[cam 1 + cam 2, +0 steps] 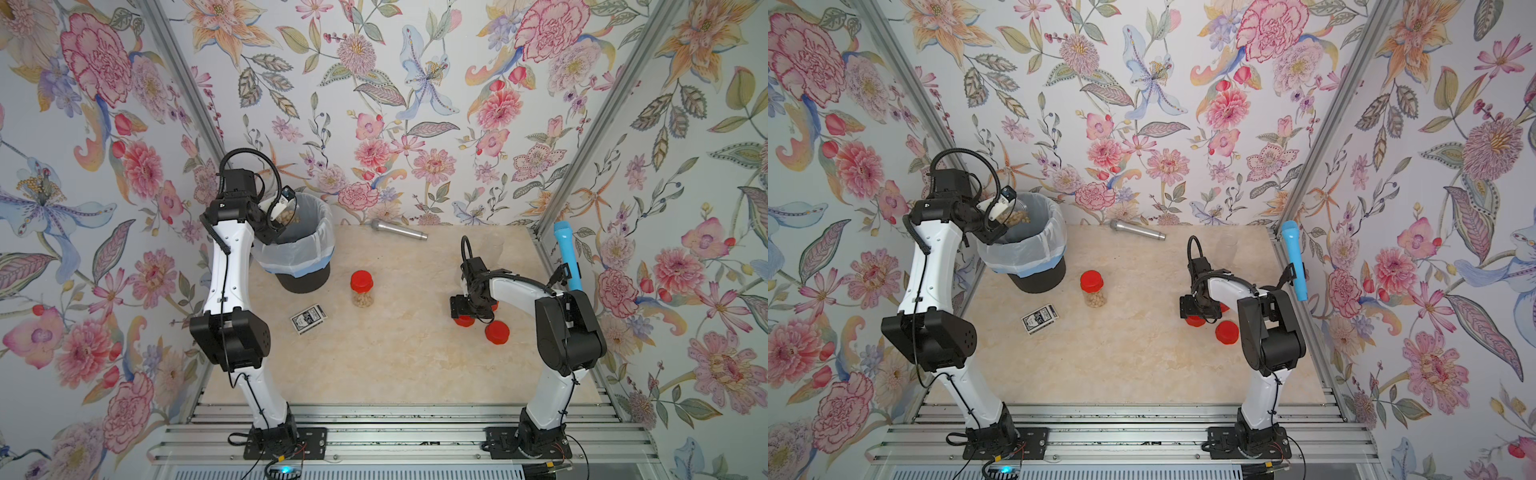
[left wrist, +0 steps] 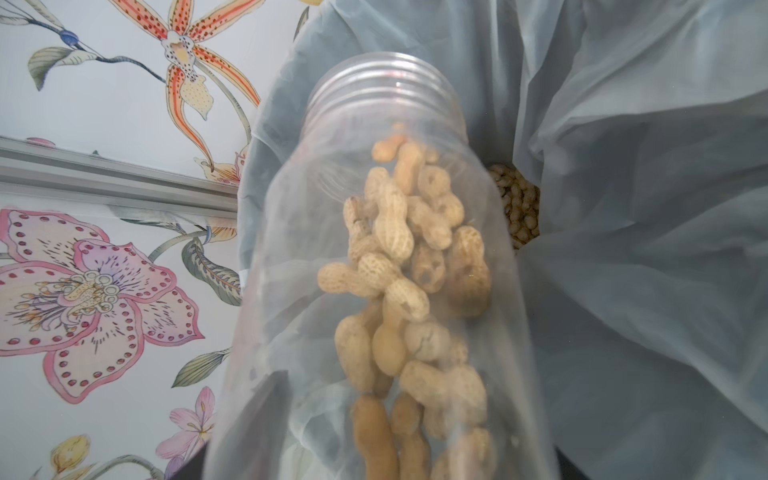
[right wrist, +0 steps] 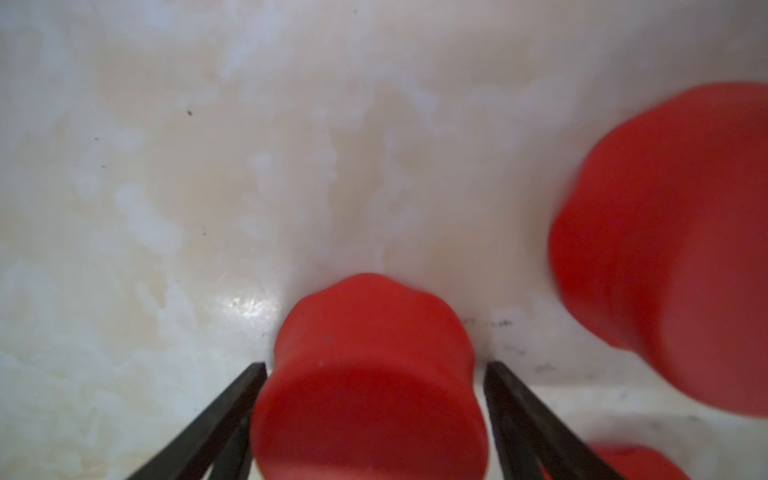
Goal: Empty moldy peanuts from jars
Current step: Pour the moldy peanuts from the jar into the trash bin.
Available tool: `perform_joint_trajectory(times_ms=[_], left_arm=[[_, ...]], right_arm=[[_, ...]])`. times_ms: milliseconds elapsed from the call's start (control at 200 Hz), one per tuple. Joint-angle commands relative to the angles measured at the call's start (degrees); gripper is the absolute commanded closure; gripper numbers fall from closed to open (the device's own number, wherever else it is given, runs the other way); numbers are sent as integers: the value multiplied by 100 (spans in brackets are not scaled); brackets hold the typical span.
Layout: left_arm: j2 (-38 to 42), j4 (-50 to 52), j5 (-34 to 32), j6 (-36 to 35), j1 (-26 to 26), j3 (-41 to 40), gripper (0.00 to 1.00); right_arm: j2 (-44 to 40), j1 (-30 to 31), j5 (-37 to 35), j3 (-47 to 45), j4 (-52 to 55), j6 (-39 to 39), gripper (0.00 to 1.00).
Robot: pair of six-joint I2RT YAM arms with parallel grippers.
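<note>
The left pincer (image 1: 277, 217) is clenched on the open jar (image 2: 299, 291), which is tipped over the rim of the black bin (image 1: 307, 284), its mouth pointing into the white bag. The bin sits at the back left of the worktop (image 1: 395, 357). The moldy peanuts (image 2: 401, 257) crowd along the jar toward its threaded neck, and a heap of peanuts (image 2: 517, 208) lies at the bottom of the bag.

Over on the right, the right pincer (image 3: 376, 365) sits low over a red lid (image 3: 365, 407) resting on the worktop. It is released, with one black finger on either side of the lid and a sliver of gap showing on one side. A second red lid (image 3: 673, 249) lies just beside it, and a third red lid (image 3: 631, 463) peeks in at the edge.

A capped jar (image 1: 361, 291) with peanuts inside stands upright mid-worktop, between the bin and the lids. A card box (image 1: 308, 319) lies near it, and a silver microphone (image 1: 399, 230) lies along the back edge.
</note>
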State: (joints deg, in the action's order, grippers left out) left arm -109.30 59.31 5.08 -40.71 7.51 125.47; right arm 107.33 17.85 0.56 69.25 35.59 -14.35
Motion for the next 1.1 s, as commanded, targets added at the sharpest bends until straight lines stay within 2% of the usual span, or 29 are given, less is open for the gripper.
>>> perform_joint_trajectory(times_ms=[0, 60, 160, 295, 470, 555, 656, 746, 851, 926, 1001, 1096], left_arm=[[-60, 479, -899, -386, -198, 27, 85], [-89, 469, -1371, -412, -275, -18, 85], [-118, 479, -1204, -422, -306, 69, 86], [-136, 491, -1827, -610, -398, 50, 87], [-120, 418, -2195, -885, -426, -40, 88], [-138, 457, -2167, -813, -386, 170, 88], [-233, 368, -2139, -1015, -627, 288, 87], [-309, 383, -2064, -882, -471, 579, 88], [-222, 451, -2153, -936, -632, 369, 88], [-184, 297, -1950, -950, -537, 352, 88], [-116, 352, -2306, -969, -662, 328, 89], [-65, 197, -2008, -1031, -621, 440, 88]], right_arm=[[-205, 102, -181, -155, 301, -159, 15], [-271, 149, -250, -159, 293, -198, 15], [-351, 187, -314, -154, 286, -251, 15], [-461, 212, -512, -184, 291, -312, 15], [-555, 246, -539, -214, 290, -347, 15], [-585, 276, -583, -203, 287, -350, 15], [-547, 293, -597, -172, 273, -355, 15], [-569, 328, -613, -190, 273, -347, 15], [-673, 350, -644, -266, 236, -364, 15], [-709, 351, -645, -290, 229, -350, 15], [-712, 350, -555, -245, 302, -294, 15], [-836, 311, -567, -339, 169, -278, 13]])
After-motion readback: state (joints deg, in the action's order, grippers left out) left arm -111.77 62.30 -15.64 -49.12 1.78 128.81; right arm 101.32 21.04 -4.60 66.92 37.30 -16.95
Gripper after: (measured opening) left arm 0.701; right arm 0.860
